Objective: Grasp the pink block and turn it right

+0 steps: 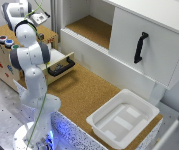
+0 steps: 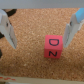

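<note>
The pink block [image 2: 53,47] lies on a cork surface in the wrist view, a cube with dark letters on its top face. My gripper [image 2: 41,31] is open above it, with one light blue fingertip [image 2: 8,31] on one side and the other [image 2: 74,26] on the far side. The block sits closer to the light blue fingertip and touches neither. In the exterior view the arm's hand [image 1: 37,18] is raised over the wooden box at the back on the exterior view's left. The block cannot be seen there.
A white bin [image 1: 100,123] sits on the cork counter at the exterior view's right front. An open drawer with a black handle [image 1: 62,67] juts out beside the arm. A white cabinet door with a black handle [image 1: 140,47] stands behind. The wooden box [image 1: 1,55] carries coloured buttons.
</note>
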{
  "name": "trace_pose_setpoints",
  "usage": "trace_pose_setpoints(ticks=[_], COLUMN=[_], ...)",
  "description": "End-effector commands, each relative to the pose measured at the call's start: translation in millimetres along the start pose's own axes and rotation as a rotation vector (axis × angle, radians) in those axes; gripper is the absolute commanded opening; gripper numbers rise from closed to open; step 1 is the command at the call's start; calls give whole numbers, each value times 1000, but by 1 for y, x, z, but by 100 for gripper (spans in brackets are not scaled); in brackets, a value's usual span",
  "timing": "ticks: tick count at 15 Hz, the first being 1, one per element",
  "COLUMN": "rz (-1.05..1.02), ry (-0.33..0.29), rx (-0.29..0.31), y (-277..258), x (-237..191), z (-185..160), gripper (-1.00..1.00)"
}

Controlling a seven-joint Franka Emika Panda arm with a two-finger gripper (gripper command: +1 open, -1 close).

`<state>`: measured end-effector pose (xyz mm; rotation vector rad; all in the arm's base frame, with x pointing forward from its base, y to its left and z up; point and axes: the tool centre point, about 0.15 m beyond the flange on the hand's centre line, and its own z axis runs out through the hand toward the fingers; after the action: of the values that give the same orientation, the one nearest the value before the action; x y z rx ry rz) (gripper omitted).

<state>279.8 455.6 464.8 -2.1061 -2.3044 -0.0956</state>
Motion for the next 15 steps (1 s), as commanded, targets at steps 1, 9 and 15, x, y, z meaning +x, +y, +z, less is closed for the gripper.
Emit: trace_pose_setpoints(ticks=[1,9,15], rz=[43,12,-1], ry=[-48,-82,-64], rx=[11,30,31], y=[31,22,11], x=[16,13,16], z=[24,36,32], gripper=[100,-100,-100])
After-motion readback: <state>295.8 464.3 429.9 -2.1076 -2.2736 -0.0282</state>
